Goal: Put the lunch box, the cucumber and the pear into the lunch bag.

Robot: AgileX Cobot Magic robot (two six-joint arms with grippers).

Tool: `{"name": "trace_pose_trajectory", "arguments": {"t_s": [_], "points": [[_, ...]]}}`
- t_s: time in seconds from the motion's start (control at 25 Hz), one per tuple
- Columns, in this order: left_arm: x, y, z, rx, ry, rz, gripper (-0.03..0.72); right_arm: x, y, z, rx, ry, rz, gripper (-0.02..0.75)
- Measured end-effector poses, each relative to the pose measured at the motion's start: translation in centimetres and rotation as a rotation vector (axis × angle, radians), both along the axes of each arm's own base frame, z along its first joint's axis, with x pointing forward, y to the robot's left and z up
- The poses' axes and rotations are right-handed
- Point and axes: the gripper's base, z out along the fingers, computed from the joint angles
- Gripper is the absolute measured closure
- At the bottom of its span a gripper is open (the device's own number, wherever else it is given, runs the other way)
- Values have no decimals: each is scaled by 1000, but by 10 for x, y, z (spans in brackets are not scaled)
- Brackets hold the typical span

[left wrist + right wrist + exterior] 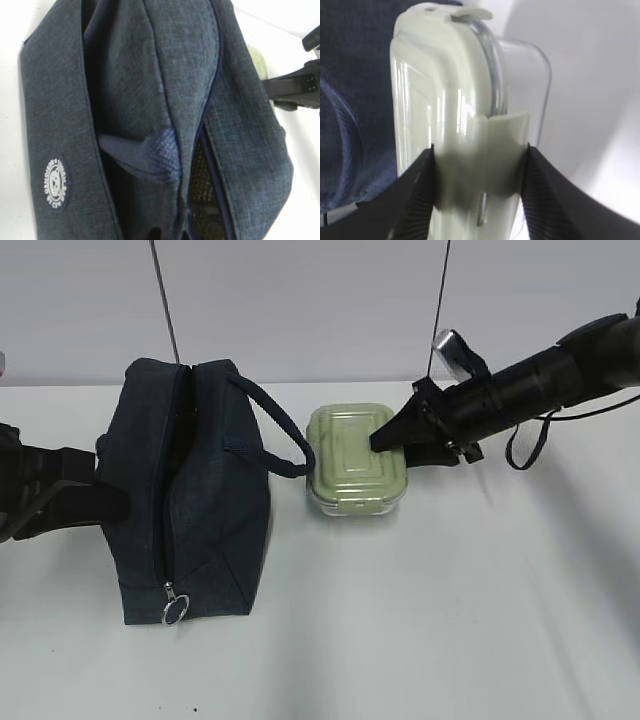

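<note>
The dark navy lunch bag [190, 500] stands on the white table with its top zipper partly parted; the left wrist view looks down on its fabric [150, 75]. My left gripper [102, 492] is at the bag's left end, shut on a fold of fabric beside the zipper slit [170, 234]. The lunch box [345, 465], clear with a sage-green lid, is just right of the bag. My right gripper [382, 440] is shut on the box's right end, its fingers pressed on either side of the lid clip [479, 165]. The cucumber and the pear are out of view.
The bag's loop handle [270, 430] arches toward the lunch box. A silver ring pull [175, 610] hangs at the bag's near end. Dark mesh shows inside the slit [202, 190]. The right arm [295, 87] shows beyond the bag.
</note>
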Motion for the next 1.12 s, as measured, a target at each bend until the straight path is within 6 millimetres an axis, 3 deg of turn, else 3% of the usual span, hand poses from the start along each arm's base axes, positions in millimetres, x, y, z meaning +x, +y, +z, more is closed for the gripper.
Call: {"name": "trace_pose_trajectory", "arguments": {"t_s": [0.28, 0.72, 0.92, 1.12], "points": [[0, 0, 0, 0, 0, 0, 703, 20, -10, 28, 18, -76, -50, 361], [0, 0, 0, 0, 0, 0, 703, 37, -2, 106, 185, -235, -105, 361], [0, 0, 0, 0, 0, 1, 703, 32, 26, 145, 261, -314, -58, 361], [0, 0, 0, 2, -2, 3, 703, 18, 81, 167, 301, -350, 61, 361]]}}
